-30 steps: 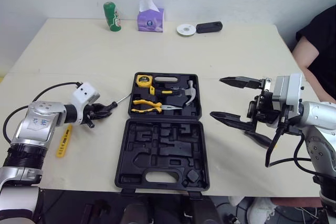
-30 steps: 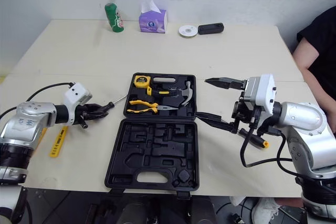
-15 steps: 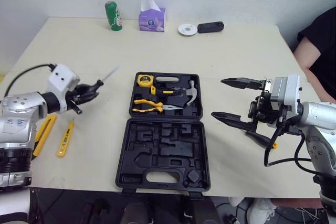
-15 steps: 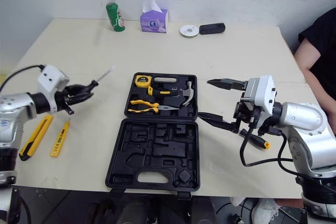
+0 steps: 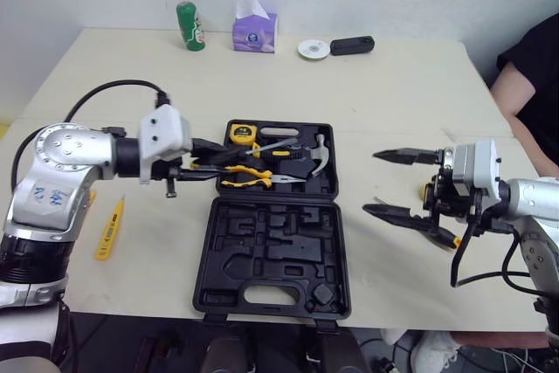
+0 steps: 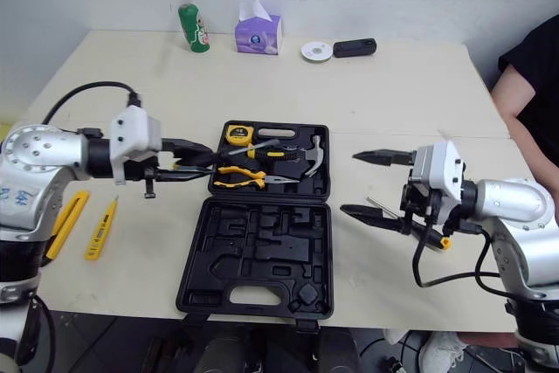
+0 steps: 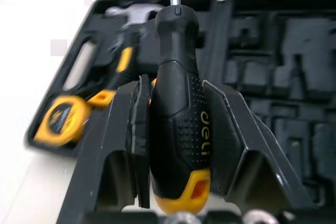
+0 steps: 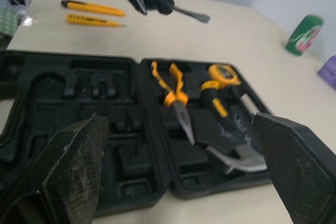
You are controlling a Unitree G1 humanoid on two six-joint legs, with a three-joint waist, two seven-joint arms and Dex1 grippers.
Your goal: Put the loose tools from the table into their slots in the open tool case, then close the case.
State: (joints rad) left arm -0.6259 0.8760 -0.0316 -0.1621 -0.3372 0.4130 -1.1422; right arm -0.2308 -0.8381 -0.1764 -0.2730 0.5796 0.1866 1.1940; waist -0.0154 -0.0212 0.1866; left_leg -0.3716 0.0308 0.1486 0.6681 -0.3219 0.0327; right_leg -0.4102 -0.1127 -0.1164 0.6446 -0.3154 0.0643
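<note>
While two yellow tools, a knife (image 6: 66, 224) and a slim tester (image 6: 101, 229), are lying loose on the table to the left of the tool case (image 5: 236, 242), the left gripper (image 5: 217, 162) is clamping the black, yellow-capped handle of a screwdriver (image 7: 176, 103) at the case's left edge. The screwdriver's long axis is running left to right across the far half of the case. Its bare shaft is reaching out above the pliers (image 5: 249, 176) seated there. Empty moulded recesses are showing mainly in the near half, so the screwdriver is likely going to need drawing nearer and lining up before release, though which recess is its own cannot be told. Near the case's right side, the right gripper (image 5: 371, 183) is hanging with fingers spread wide and nothing between them, so the left arm is looking better placed for this insertion.
</note>
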